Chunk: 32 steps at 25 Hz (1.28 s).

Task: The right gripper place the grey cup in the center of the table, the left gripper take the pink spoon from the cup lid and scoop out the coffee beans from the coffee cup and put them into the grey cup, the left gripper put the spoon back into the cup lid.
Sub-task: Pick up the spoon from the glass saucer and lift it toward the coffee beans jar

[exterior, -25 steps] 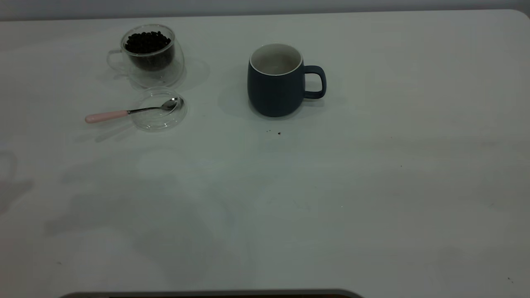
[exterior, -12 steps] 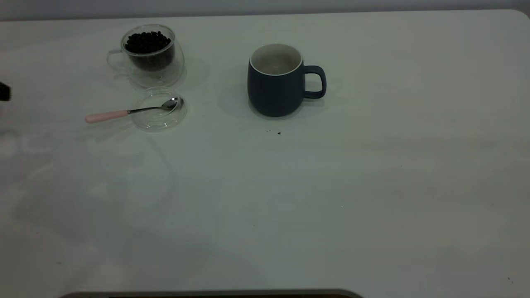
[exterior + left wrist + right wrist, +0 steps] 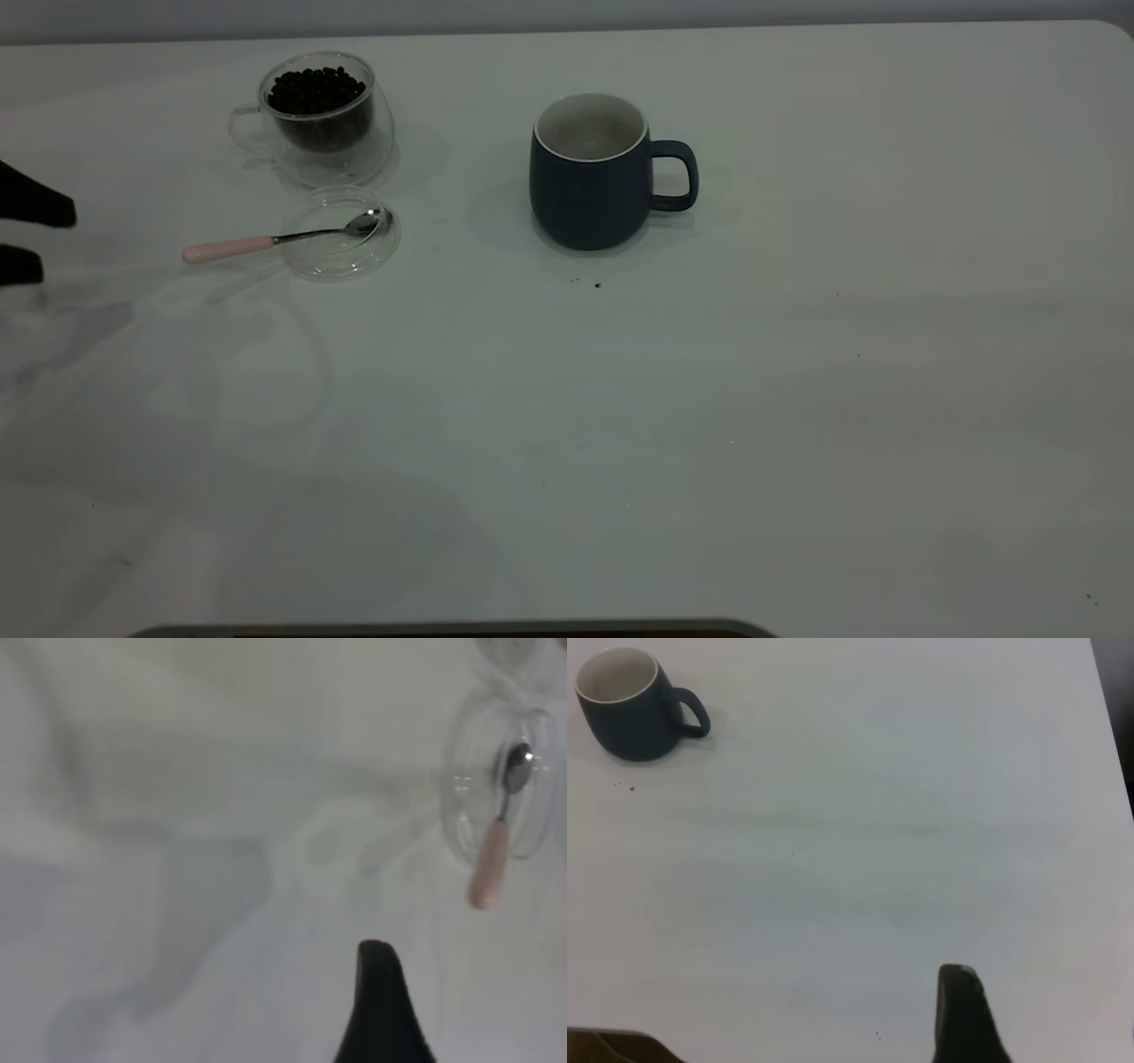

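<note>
The grey cup (image 3: 589,177) stands upright near the table's (image 3: 726,416) middle, handle to the right; the right wrist view also shows the grey cup (image 3: 625,713), far off. The pink spoon (image 3: 266,239) lies with its bowl in the clear cup lid (image 3: 332,259) and its handle sticking out left. Behind the lid stands the glass coffee cup (image 3: 323,133), holding coffee beans (image 3: 314,89). My left gripper (image 3: 55,241) is open at the left edge, left of the spoon handle. The left wrist view shows one finger (image 3: 381,1010), the spoon (image 3: 490,864) and the lid (image 3: 465,806). One right finger (image 3: 961,1014) shows over bare table.
A few dark crumbs (image 3: 595,284) lie just in front of the grey cup. A dark edge (image 3: 443,631) runs along the table's near side. The table's right edge (image 3: 1099,718) shows in the right wrist view.
My left gripper has come into the exterior view from the left edge and moved right toward the spoon handle. The cups, lid and spoon have not moved.
</note>
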Motion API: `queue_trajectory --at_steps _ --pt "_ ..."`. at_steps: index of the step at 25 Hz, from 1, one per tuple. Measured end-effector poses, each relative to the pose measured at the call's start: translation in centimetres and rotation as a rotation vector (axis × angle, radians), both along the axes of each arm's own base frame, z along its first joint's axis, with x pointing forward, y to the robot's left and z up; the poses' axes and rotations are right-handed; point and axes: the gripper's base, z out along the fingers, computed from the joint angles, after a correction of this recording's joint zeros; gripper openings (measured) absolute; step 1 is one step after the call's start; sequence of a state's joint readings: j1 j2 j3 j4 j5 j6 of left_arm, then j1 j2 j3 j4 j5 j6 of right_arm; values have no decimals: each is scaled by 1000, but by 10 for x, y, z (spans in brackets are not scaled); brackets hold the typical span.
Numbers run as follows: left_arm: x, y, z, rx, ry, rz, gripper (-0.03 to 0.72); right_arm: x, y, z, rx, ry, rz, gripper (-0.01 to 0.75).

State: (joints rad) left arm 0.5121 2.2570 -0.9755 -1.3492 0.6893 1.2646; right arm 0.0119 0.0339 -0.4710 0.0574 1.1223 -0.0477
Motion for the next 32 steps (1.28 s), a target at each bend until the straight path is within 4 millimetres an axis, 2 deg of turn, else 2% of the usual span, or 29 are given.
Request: queue_trajectory --at_steps 4,9,15,26,32 --pt "2 -1 -16 -35 -4 22 577 0 0 0 0 0 0 478" --pt "6 -5 -24 -79 -31 13 579 0 0 0 0 1 0 478" --pt "10 -32 -35 -91 -6 -63 579 0 0 0 0 1 0 478" --pt "28 -69 -34 -36 -104 -114 579 0 0 0 0 0 0 478" --pt "29 -74 -38 22 -83 -122 579 0 0 0 0 0 0 478"
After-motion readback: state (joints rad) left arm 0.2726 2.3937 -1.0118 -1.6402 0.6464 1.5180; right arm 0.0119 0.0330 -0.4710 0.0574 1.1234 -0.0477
